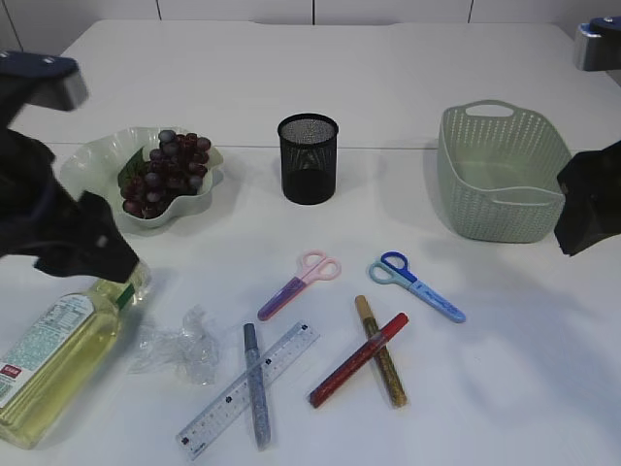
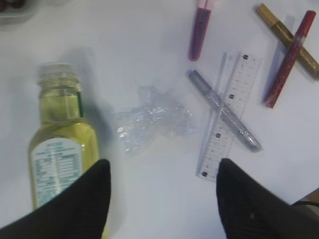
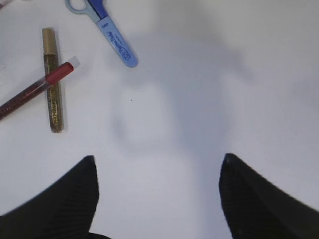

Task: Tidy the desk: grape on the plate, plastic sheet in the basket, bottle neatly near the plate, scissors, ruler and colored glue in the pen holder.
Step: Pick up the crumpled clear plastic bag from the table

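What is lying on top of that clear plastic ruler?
A silver glitter glue pen lies slantwise across the clear plastic ruler, touching it. The ruler markings right under the pen are covered; the white table shows through the ruler elsewhere.

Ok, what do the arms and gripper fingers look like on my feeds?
Both arms are black with grey-and-blue housings on top, in the exterior view. The left gripper and right gripper each show two broad, tapered, matte black fingers with fine ribbing. No markings visible.
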You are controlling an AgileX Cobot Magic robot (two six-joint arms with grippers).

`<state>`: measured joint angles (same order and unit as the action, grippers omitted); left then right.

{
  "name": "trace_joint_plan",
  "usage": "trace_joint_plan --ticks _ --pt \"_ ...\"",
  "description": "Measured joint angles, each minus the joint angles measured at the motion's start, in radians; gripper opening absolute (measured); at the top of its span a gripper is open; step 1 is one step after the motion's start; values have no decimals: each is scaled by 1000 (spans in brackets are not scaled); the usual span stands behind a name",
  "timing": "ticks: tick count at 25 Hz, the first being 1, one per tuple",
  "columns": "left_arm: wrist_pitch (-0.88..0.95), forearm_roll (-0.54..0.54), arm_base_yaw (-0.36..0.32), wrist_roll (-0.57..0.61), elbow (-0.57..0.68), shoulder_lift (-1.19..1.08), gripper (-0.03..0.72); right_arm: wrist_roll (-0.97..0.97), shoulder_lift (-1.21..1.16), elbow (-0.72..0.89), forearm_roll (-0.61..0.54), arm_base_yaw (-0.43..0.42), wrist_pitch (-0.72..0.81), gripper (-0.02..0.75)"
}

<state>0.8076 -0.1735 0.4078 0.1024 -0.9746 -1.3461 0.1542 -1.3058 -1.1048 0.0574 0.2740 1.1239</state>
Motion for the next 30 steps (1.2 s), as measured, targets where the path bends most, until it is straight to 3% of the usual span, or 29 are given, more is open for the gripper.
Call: trace_joint_plan --ticks 9,19,30 --pt "-25 0 114 -102 -143 -292 485 0 0 0 -1 0 -8 584" --pt "-32 25 119 -300 -230 -497 480 -3 0 0 -2 0 -9 584" --pt "-38 42 119 -384 -236 -571 480 -8 0 0 -4 0 -21 584"
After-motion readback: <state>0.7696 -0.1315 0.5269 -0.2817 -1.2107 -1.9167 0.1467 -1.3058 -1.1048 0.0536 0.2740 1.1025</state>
